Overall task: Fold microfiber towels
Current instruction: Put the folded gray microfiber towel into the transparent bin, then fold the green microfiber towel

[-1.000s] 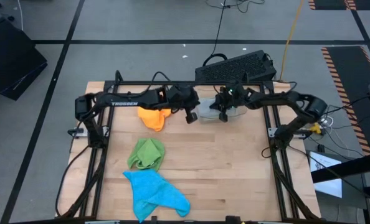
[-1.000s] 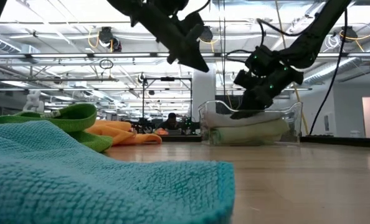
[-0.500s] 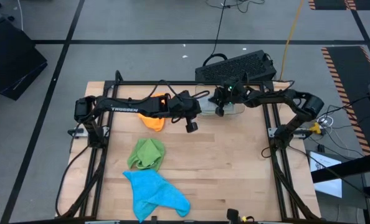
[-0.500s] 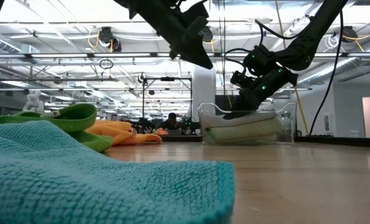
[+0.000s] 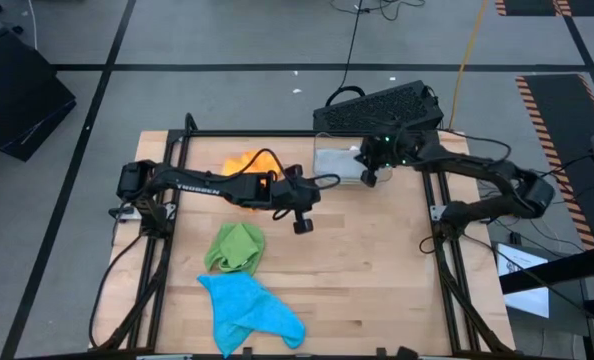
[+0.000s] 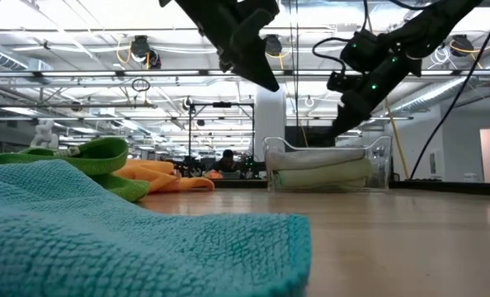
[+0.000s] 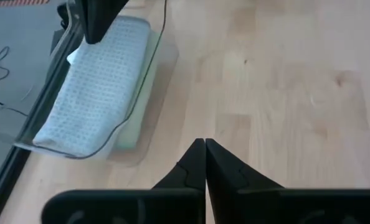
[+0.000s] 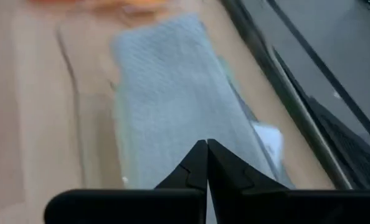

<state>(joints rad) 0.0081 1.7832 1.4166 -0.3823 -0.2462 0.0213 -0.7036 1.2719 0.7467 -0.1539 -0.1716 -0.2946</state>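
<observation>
A folded grey microfiber towel is shown stowed in the clear plastic bin at the worktop's far edge, both the left gripper and right gripper closed and empty; the crumpled orange towel likely must be fetched next.

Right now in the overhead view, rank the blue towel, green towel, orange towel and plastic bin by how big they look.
1. Blue towel, largest.
2. Plastic bin.
3. Green towel.
4. Orange towel, smallest, since the left arm hides part of it.
</observation>
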